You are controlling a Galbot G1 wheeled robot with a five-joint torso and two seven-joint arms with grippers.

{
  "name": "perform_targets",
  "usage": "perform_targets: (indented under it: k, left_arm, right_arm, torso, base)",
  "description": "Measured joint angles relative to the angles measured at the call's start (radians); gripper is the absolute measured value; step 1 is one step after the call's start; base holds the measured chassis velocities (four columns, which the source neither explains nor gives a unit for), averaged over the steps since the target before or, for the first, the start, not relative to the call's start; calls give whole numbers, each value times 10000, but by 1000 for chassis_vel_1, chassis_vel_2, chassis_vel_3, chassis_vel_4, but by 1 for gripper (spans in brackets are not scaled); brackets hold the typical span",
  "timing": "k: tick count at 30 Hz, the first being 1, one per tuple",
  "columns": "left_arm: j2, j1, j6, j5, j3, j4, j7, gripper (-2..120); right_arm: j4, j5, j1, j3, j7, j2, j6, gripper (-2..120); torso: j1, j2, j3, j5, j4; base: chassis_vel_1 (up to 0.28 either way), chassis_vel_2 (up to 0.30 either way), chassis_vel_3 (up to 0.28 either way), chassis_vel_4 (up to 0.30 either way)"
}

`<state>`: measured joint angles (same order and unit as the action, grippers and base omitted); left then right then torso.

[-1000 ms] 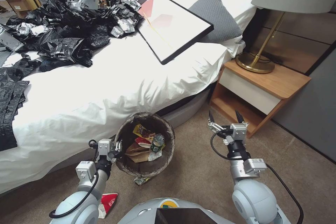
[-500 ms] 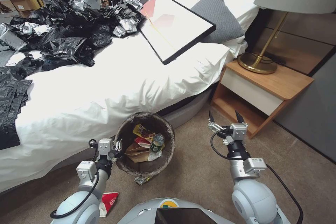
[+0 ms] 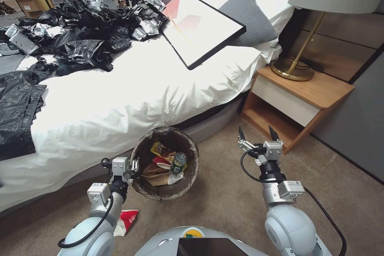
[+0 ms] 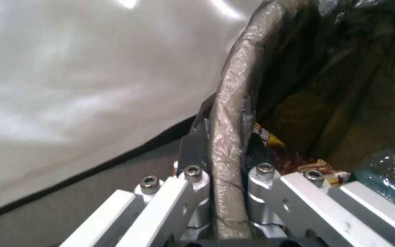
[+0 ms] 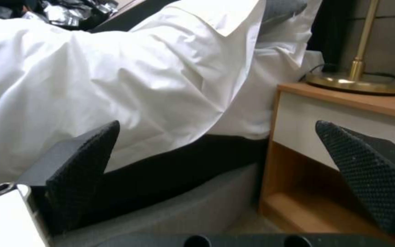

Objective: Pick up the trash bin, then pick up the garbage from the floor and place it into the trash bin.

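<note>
A bedroom with grey-brown carpet [image 3: 224,204] holds a wide bed [image 3: 132,92] under a rumpled white duvet, the landmark for everything else. On the bed's far side lies a heap of glossy black plastic bags [image 3: 72,44]; a framed picture [image 3: 200,20] lies tilted across the duvet beside a grey pillow [image 3: 248,16]. Past the bed's head end stands a wooden nightstand [image 3: 300,100] carrying a brass lamp [image 3: 296,68].

On the carpet, right against the bed's near edge, is the trash bin [image 3: 188,184], its dark liner folded over the rim. Inside it lie a tan paper bag [image 3: 154,174], a yellow wrapper [image 3: 160,150], a red-and-white packet and a clear bottle with a green label [image 3: 178,162].

The left pincer [image 3: 134,170] is at the bin's rim on the side away from the nightstand, clamped on it; the left wrist view shows the lined rim [image 4: 227,154] pinched between the metal fingers. The right pincer [image 3: 258,136] hovers above the carpet between bed and nightstand, its black fingers spread wide apart and holding nothing.

A red-and-white snack packet [image 3: 126,220] lies on the carpet farther out from the bed than the bin, beside the left arm.
</note>
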<state>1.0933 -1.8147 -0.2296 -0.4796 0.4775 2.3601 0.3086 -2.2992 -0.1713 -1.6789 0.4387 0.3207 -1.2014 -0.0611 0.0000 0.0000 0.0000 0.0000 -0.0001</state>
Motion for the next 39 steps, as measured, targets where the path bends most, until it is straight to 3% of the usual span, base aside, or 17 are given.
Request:
perform_targets:
  k: [12, 39]
  left_arm:
    - [-27, 138, -29, -77, -12, -48, 22, 4]
    - [-5, 188, -68, -333, -37, -65, 123, 4]
  right_arm:
    - [50, -22, 123, 49, 15, 4, -46, 100]
    - [124, -24, 129, -103, 56, 59, -35, 100]
  torso:
    - [-1, 0, -1, 0, 1]
    - [0, 0, 0, 0, 1]
  base:
    - [93, -92, -92, 91]
    - [13, 14, 16, 18]
